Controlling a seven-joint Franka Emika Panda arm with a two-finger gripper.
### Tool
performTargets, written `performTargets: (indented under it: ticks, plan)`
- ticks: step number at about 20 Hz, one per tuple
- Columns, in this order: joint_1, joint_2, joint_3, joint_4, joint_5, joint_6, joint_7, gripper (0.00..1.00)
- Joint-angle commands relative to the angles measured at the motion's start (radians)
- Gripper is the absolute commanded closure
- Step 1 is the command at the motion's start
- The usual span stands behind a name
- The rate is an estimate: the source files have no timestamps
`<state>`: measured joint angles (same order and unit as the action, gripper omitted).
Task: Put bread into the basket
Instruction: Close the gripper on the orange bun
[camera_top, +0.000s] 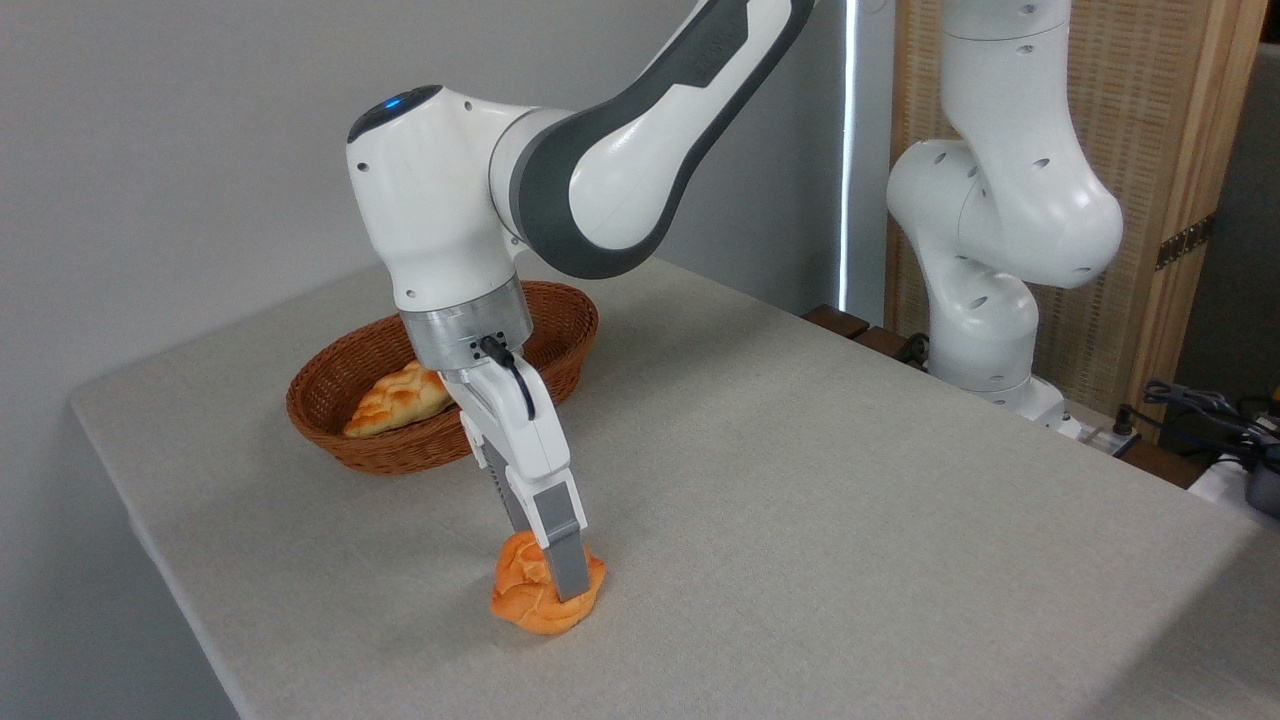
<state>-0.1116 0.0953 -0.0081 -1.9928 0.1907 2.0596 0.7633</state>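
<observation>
The bread (525, 600), a small bright-orange knotted bun, lies on the table near the front edge. My gripper (548, 572) is tilted down over it with one finger on each side. The near finger (565, 560) covers the bun's front, and the far finger goes down behind it. The bun rests on the cloth and does not look squeezed. The basket (340, 440), an oval reddish-brown wicker one, stands behind and to the left. It holds a paler braided loaf (395, 400).
The table (800, 480) is covered in grey cloth, and its front-left edge runs close to the bun. The arm's white base (990, 300) stands at the back right, with cables (1200, 410) beyond it. A wall lies behind the basket.
</observation>
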Motion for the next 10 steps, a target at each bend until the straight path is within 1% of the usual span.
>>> performTargets:
  ticks: [1,9,10]
  plan:
    - [-0.002,-0.006,0.003,-0.017,0.012,0.025,0.025,0.55]
    - [-0.002,-0.009,0.003,-0.015,0.010,0.024,0.024,0.57]
    - [-0.002,-0.014,0.003,-0.012,-0.003,0.022,0.018,0.57]
